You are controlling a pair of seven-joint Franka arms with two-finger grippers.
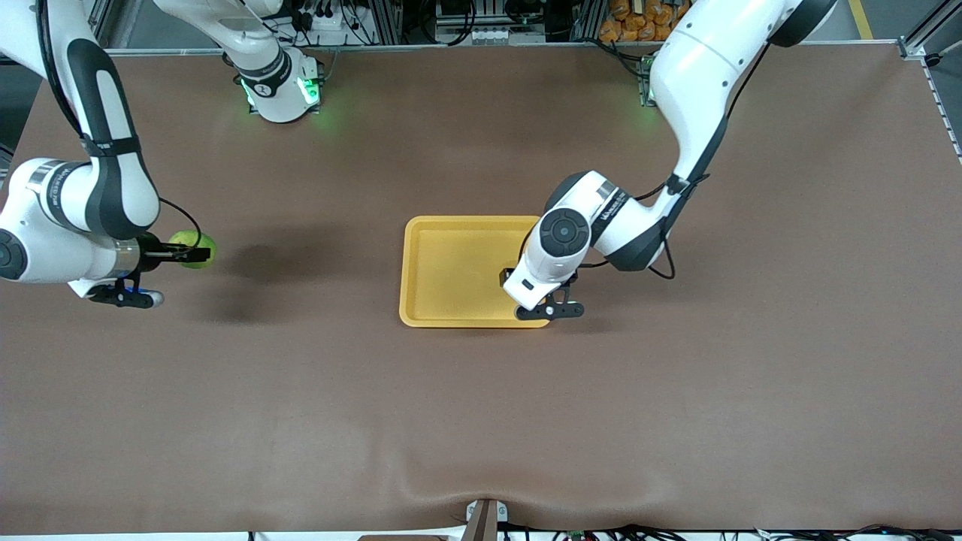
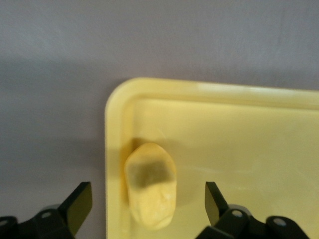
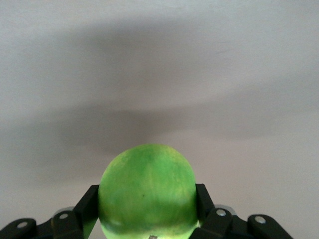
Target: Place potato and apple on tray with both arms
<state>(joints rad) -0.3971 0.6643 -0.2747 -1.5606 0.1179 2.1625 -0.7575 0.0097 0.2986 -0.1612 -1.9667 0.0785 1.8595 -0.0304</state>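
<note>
The left gripper [image 2: 144,209] is spread wide over the potato [image 2: 150,185], which lies in the tray [image 1: 451,225] by the edge at 3 o'clock. The right gripper [image 3: 147,209] pinches the apple [image 3: 148,191], up at 9 o'clock from the tray

Potato [image 2: 150,185]: oblong, yellow, lying in the yellow tray [image 1: 451,272] by its right edge. Apple [image 1: 197,248]: round, green, held aloft above the surface toward the right arm's end.
</note>
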